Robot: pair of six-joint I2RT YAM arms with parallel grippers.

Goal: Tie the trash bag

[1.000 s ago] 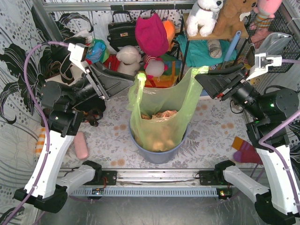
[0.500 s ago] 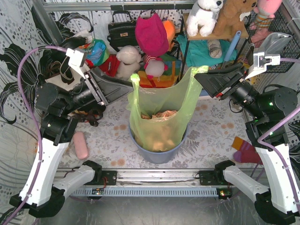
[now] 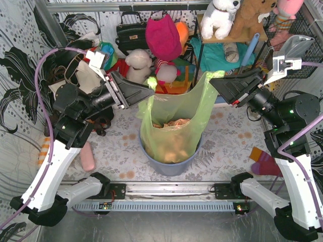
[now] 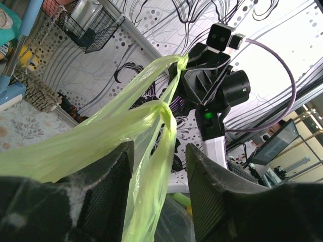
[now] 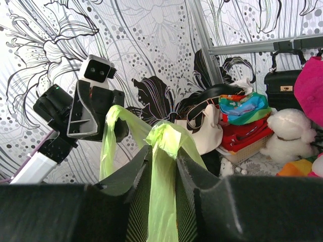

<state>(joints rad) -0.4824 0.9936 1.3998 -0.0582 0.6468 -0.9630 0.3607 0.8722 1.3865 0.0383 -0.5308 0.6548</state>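
closing on the second handle before any crossing

the trash bag (image 3: 174, 118) is sitting upright in the blue-grey bin (image 3: 169, 169) at the middle of the table. crumpled tan paper (image 3: 171, 123) is showing through its lower half, and its two handles are standing up on either side. the right gripper (image 3: 218, 83) is pinching the right handle (image 3: 212, 76); in its wrist view the fingers are sitting narrow with green plastic packed between them. the left gripper (image 3: 147, 92) is meeting the left handle (image 3: 148, 83). its wrist view is showing the jaws well apart, with the strip hanging in the gap and at most brushing one finger, so i am judging it as not yet gripped.

the step in hand is looking like taking that second handle. doing it well is coming down to closing with the whole strip gathered between the pads, not just an edge, since film this thin is likely slipping out of a partial pinch. the right side should be holding its tension gently while this is happening. a hard pull is risking a stretched or torn handle, or the bag lifting out of the bin. once both are held, some slack between the grippers is going to be needed for crossing the handles.
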